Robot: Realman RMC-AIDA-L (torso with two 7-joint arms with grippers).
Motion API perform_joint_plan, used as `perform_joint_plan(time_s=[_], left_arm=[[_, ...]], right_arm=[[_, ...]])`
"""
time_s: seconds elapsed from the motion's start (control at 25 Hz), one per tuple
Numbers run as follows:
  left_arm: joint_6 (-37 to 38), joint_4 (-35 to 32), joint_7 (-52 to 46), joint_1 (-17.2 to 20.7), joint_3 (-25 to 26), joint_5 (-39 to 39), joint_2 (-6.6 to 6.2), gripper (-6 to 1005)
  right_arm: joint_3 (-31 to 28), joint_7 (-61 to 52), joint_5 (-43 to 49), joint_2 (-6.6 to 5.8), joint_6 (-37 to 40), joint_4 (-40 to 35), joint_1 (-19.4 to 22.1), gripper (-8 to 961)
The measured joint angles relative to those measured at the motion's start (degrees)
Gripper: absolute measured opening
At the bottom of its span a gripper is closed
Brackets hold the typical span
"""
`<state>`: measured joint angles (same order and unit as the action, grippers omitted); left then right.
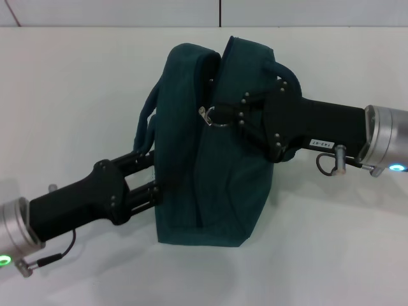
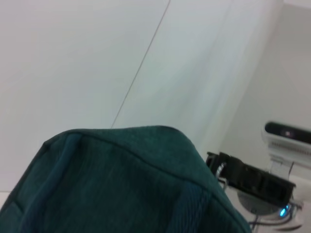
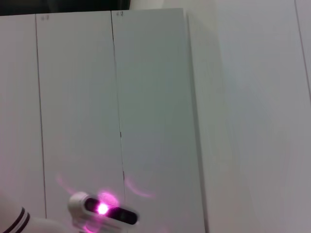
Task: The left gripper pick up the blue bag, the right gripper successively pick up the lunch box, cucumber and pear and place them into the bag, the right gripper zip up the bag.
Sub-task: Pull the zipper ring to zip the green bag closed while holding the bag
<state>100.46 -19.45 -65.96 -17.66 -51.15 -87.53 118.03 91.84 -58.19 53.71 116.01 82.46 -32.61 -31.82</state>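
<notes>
Head view: one blue bag (image 1: 210,166), two pincers.

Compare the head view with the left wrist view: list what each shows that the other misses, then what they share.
Head view only: the left gripper at the blue bag, the metal ring pull, a loop handle and the white table.
Left wrist view only: the right wrist camera.
Both: the bag and the right gripper at its top.

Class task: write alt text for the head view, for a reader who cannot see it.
A blue bag stands on a white table, with the left hand at its side and the right hand at the zip pull on top.
</notes>
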Motion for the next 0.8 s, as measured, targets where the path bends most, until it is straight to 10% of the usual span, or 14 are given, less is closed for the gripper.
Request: perform_joint_plan(time_s=[0.32, 0.8], left_arm=[[-0.33, -2.45, -3.98, -1.17, -0.01, -0.02, 0.95, 721], [-0.08, -2.15, -0.53, -0.51, -0.20, -0.53, 0.38, 493]], right_arm=[[-0.49, 0.81, -0.47, -0.07, 1.08, -0.34, 0.28, 17], [-3.18, 1.43, -2.07, -0.17, 0.80, -0.89, -0.89, 17]])
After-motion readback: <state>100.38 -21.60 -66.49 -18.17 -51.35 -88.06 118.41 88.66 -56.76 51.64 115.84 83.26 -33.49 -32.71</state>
